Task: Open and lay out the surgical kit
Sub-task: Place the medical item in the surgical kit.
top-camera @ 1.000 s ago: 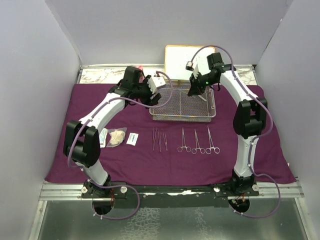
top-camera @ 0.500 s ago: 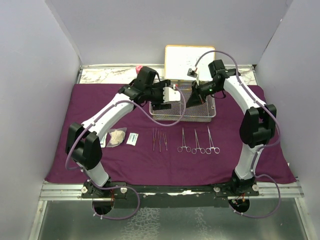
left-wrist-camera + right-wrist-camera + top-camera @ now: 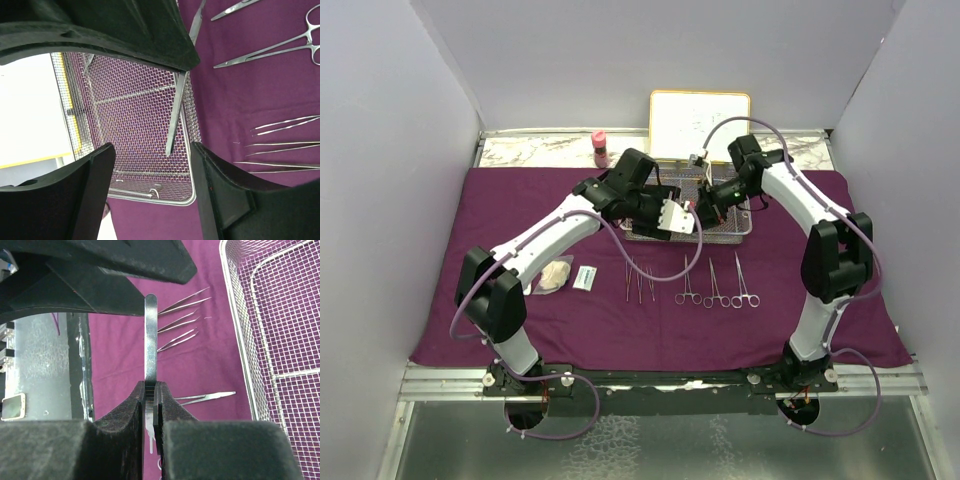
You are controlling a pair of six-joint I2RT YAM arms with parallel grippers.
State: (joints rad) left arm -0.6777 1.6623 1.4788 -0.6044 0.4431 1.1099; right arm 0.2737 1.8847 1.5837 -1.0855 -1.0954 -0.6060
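The slim steel instrument (image 3: pixel 150 340) is pinched flat in my right tool (image 3: pixel 151 390), clamped tight, its free end reaching ahead of the fingers over the mesh tray (image 3: pixel 187 200). Within the last second my left tool (image 3: pixel 152 150) has swung in from the tray's left and now hangs just beside the right one, spread wide and holding nothing, the instrument's tip showing between its fingers. I judge one more piece is leaving the tray. Nearer me than both tools, forceps (image 3: pixel 638 280) and clamps (image 3: pixel 717 285) lie in a row on the purple wrap (image 3: pixel 840 300), with the gauze (image 3: pixel 555 275) and packet (image 3: pixel 585 278) to their left. The arms crowd each other; the pink-capped bottle (image 3: pixel 600 148) and whiteboard (image 3: pixel 700 120) stand behind them, apart.
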